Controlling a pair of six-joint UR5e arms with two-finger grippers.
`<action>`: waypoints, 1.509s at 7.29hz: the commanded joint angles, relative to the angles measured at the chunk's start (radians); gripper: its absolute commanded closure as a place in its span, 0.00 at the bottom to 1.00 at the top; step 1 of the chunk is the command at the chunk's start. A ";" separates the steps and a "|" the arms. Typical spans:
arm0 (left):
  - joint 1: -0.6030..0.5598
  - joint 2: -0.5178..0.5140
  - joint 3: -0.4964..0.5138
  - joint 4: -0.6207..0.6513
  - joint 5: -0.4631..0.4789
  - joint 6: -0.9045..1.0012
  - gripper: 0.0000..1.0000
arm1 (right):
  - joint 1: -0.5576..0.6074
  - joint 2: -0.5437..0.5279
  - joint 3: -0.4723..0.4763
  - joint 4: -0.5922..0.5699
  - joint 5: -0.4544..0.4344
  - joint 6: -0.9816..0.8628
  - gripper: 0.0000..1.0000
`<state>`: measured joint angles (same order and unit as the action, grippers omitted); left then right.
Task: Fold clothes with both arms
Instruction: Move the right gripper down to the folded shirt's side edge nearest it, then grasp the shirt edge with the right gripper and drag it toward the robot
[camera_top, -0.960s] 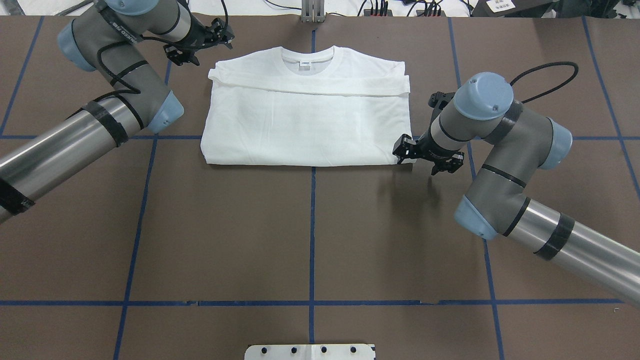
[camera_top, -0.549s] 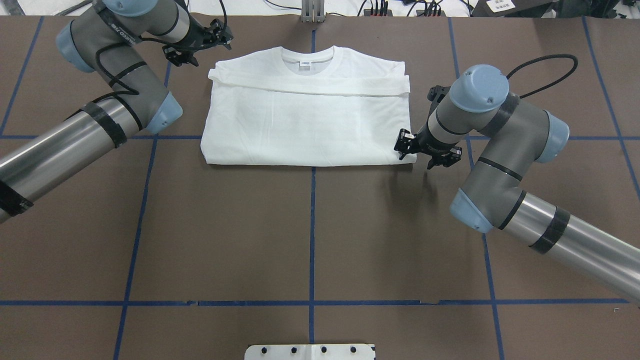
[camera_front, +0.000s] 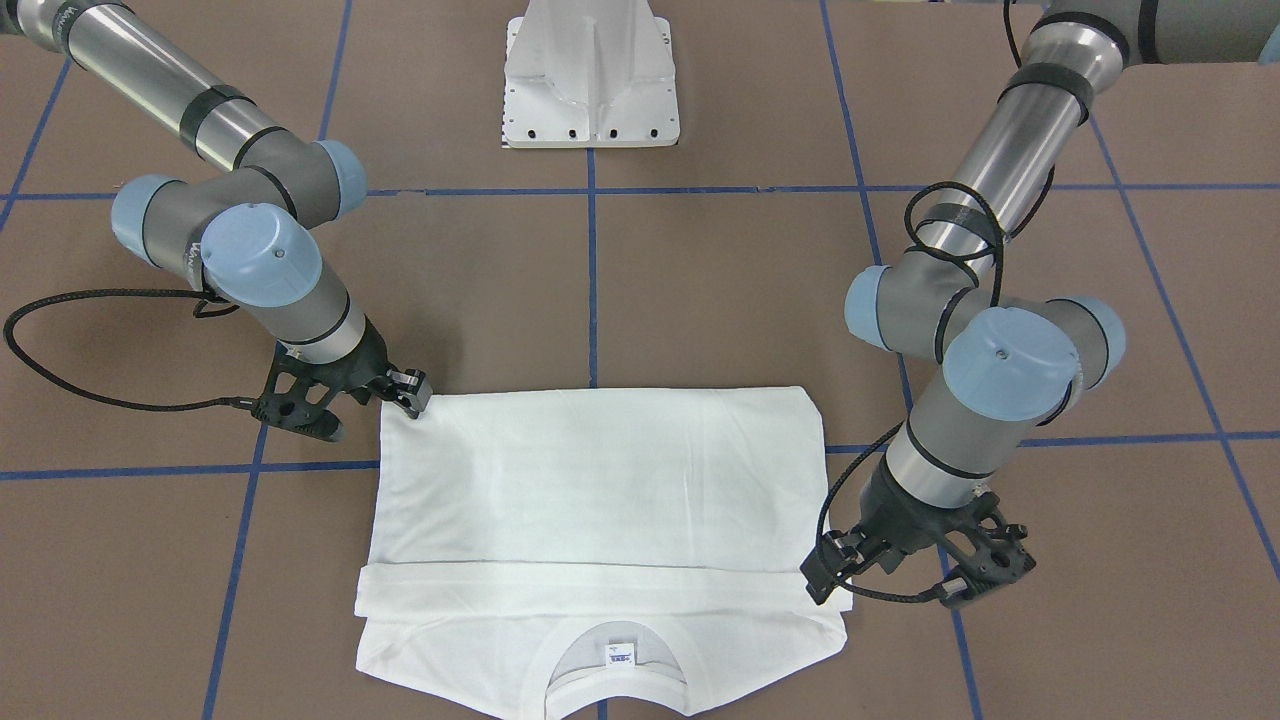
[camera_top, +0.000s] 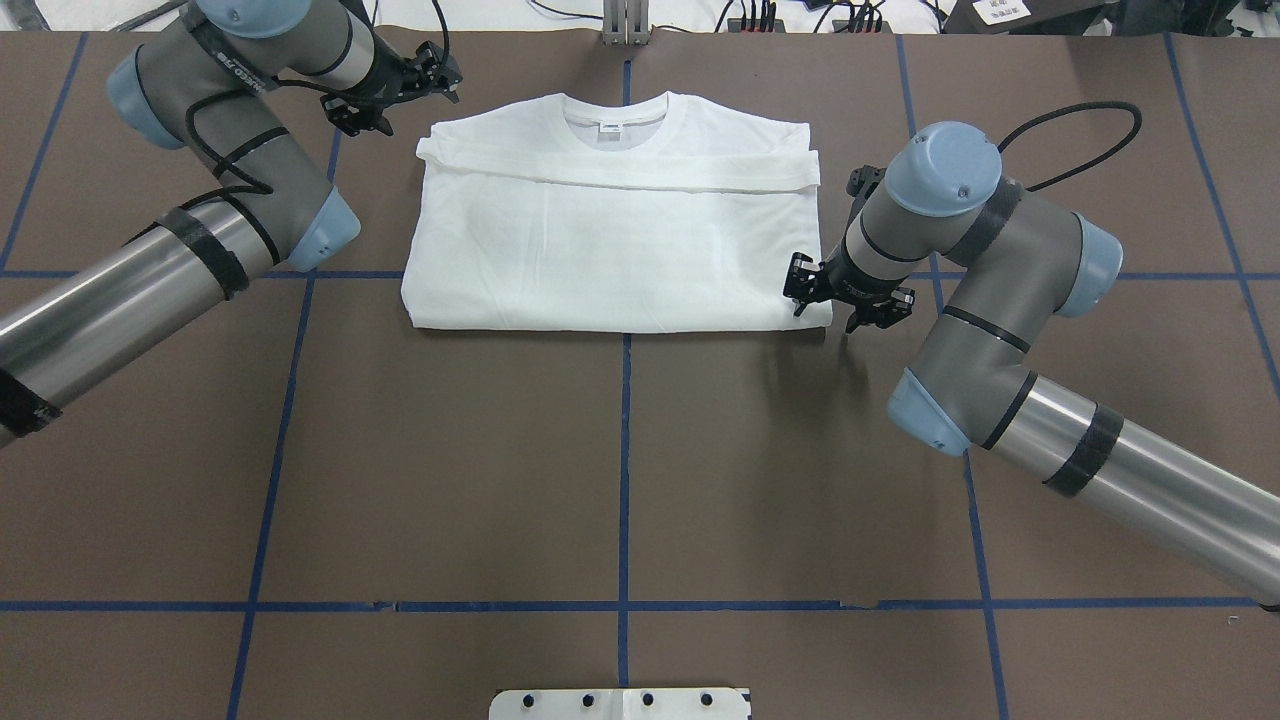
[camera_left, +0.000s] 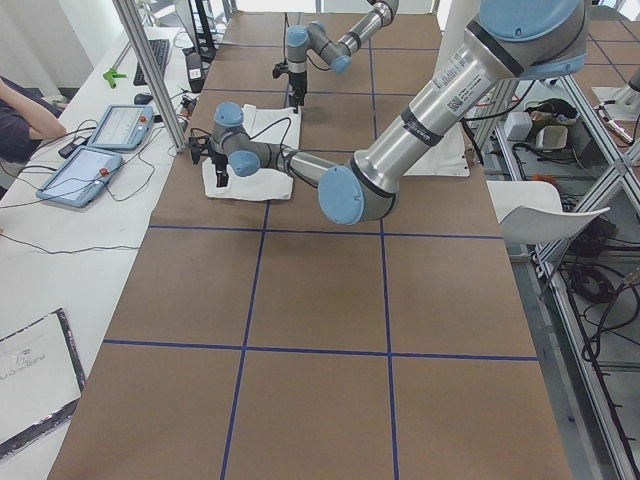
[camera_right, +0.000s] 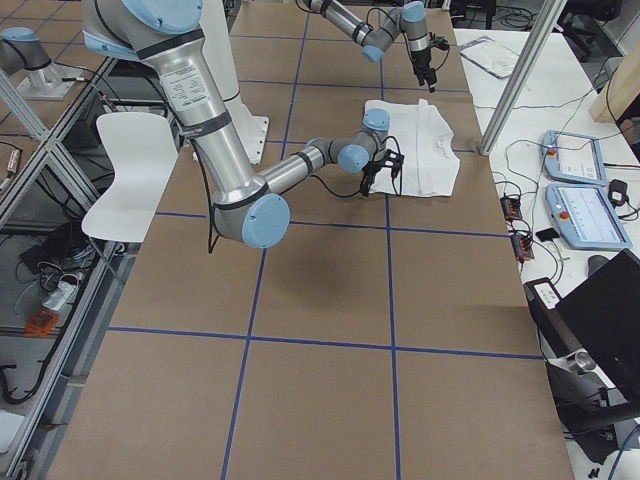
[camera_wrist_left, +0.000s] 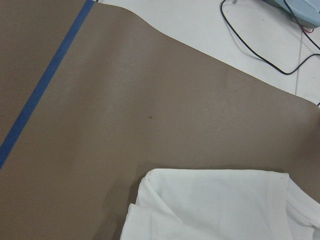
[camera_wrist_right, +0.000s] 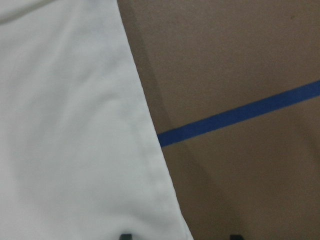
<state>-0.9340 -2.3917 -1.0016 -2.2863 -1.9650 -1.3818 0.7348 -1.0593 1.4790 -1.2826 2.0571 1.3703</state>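
The white T-shirt (camera_top: 610, 240) lies folded flat on the brown table, collar and neck label (camera_top: 609, 127) at the far side, sleeves folded across the chest. My left gripper (camera_top: 448, 75) hovers open just beyond the shirt's far left shoulder corner; the left wrist view shows that corner (camera_wrist_left: 215, 205) below it and no fingers. My right gripper (camera_top: 802, 290) is open over the near right corner of the shirt. In the right wrist view one fingertip (camera_wrist_right: 126, 235) sits over the cloth (camera_wrist_right: 65, 125) and the other over the table. The front view shows both: left gripper (camera_front: 825, 580), right gripper (camera_front: 410, 392).
The white pedestal base (camera_front: 590, 90) stands at the robot's side of the table. Blue tape lines (camera_top: 625, 450) cross the brown surface. A black cable (camera_top: 1090, 115) loops behind the right wrist. Tablets (camera_left: 100, 150) and a person's arm (camera_left: 25, 105) are beside the far table edge.
The right gripper has slid away from the robot and inward, from beside the shirt's near right corner to over it. The left gripper has shifted slightly to the left.
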 joint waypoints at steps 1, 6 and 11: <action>0.001 0.003 0.000 -0.001 0.000 0.003 0.02 | 0.000 0.005 -0.002 -0.001 0.001 0.001 0.51; 0.000 0.009 -0.012 -0.001 0.000 0.003 0.10 | 0.009 -0.005 0.065 -0.006 0.014 0.030 1.00; 0.000 0.095 -0.164 0.011 0.003 0.001 0.11 | -0.058 -0.316 0.651 -0.414 0.017 0.029 1.00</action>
<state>-0.9342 -2.3160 -1.1335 -2.2762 -1.9623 -1.3806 0.7262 -1.2753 1.9889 -1.6255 2.0733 1.3990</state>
